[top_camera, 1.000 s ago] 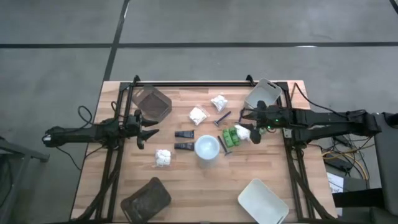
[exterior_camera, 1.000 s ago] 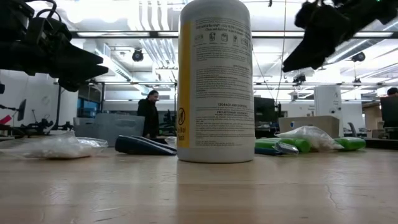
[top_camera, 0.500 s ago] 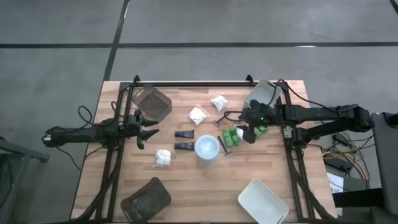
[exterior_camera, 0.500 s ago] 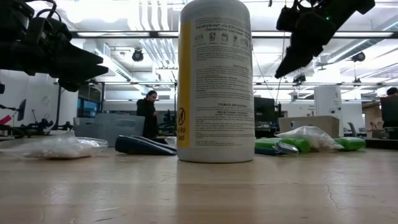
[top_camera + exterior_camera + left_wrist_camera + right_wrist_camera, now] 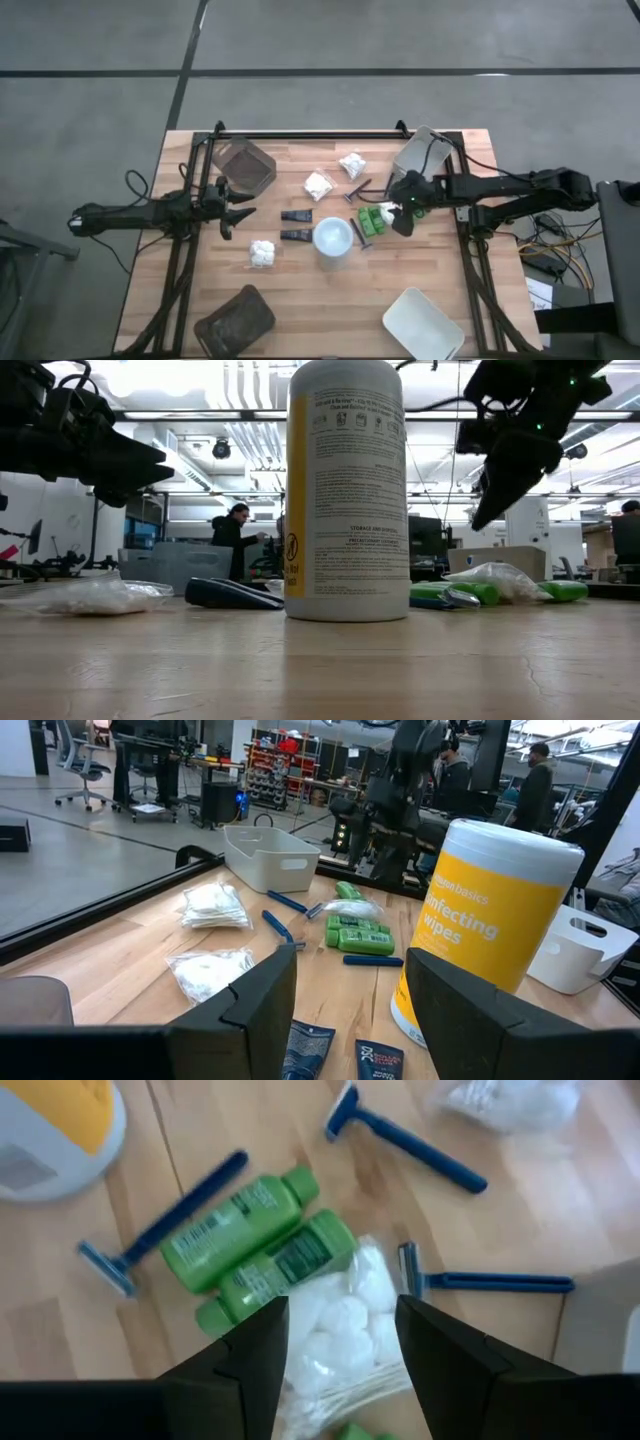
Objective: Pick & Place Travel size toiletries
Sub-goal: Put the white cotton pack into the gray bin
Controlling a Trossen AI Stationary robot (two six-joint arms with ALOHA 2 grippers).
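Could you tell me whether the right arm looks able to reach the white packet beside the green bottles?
Probably yes: the right gripper hangs open directly above the white packet, with nothing between them.

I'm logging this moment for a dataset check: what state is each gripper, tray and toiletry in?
right gripper: open, above the white packet beside the green bottles.
left gripper: open, empty, waiting at the table's left.
yellow bottle: upright, capped.
razors: lying flat.
dark tubes: lying flat.
brown trays: look empty.
white trays: look empty.
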